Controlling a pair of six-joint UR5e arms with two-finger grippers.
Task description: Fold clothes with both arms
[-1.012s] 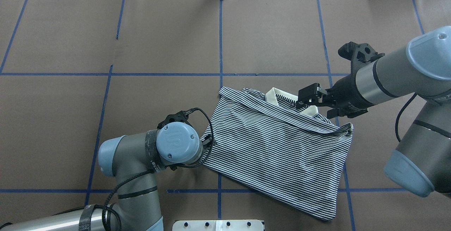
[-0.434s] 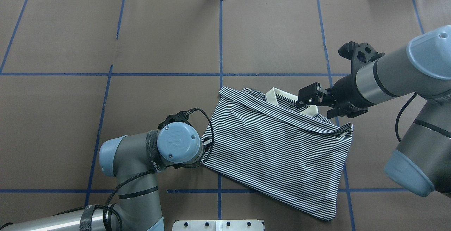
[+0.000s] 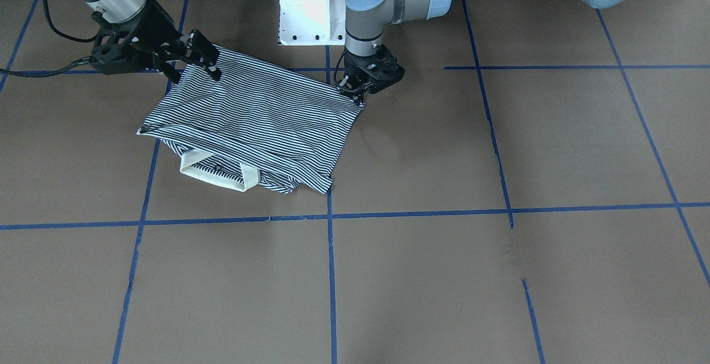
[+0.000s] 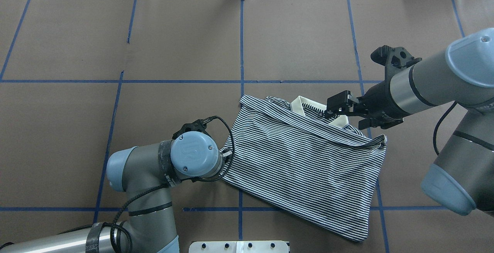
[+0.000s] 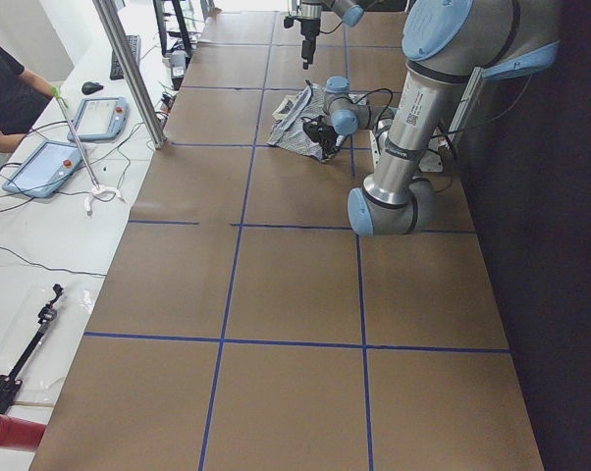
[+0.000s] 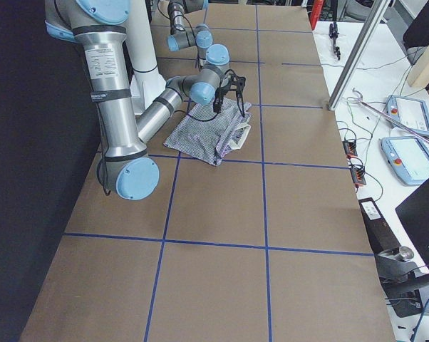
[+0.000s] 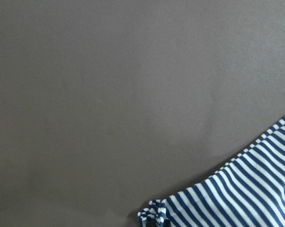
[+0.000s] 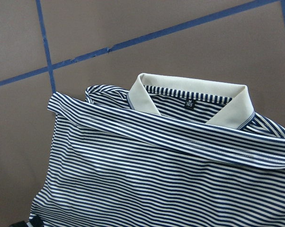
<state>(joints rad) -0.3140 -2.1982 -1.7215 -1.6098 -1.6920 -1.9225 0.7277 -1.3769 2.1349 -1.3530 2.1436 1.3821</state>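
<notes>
Striped polo shirt (image 4: 305,160) lies folded over and fairly flat on the brown worktop (image 4: 173,52), between the two arms; its cream collar (image 8: 190,87) pokes out from under the folded-over layer on the far side, size tag showing inside. The left end effector (image 3: 358,93) is right at the shirt's corner nearest the left arm, tips down on the cloth and pinched together on it; the left wrist view catches a small bunched knot of stripes at its bottom edge, so it has hold of that corner, and the whole garment spreads away from it. The right end effector (image 4: 334,108) hangs over the collar end, well across the shirt from the left one; its jaws stand apart and grip nothing. Blue tape lines (image 4: 242,44) grid the worktop.
</notes>
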